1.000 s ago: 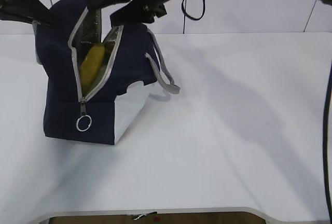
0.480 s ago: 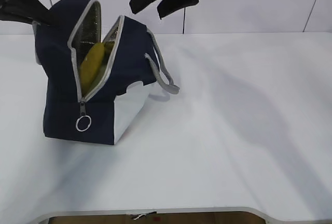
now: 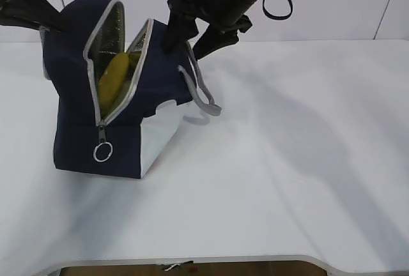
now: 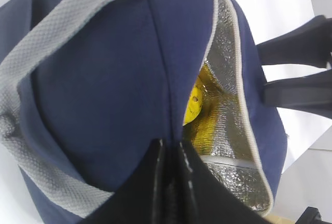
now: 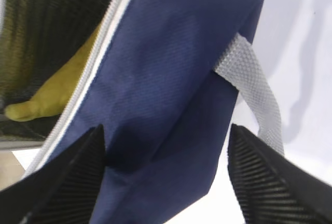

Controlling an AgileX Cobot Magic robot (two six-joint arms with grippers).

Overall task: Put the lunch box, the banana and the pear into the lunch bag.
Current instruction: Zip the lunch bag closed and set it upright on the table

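The left fingers (image 4: 168, 182) pinch the lunch bag (image 3: 118, 107) wall closed. The right fingers (image 3: 188, 41), open and empty, straddle its far flap beside the banana (image 3: 114, 78). Better to close only on fabric, not the grey handle (image 3: 201, 87).

The right gripper (image 3: 190, 38) hangs with jaws spread wide. The left gripper (image 4: 170, 157) has its jaws pressed together

Ext cam faces table front-on; both wrist cams close on lunch bag (image 3: 121, 91).
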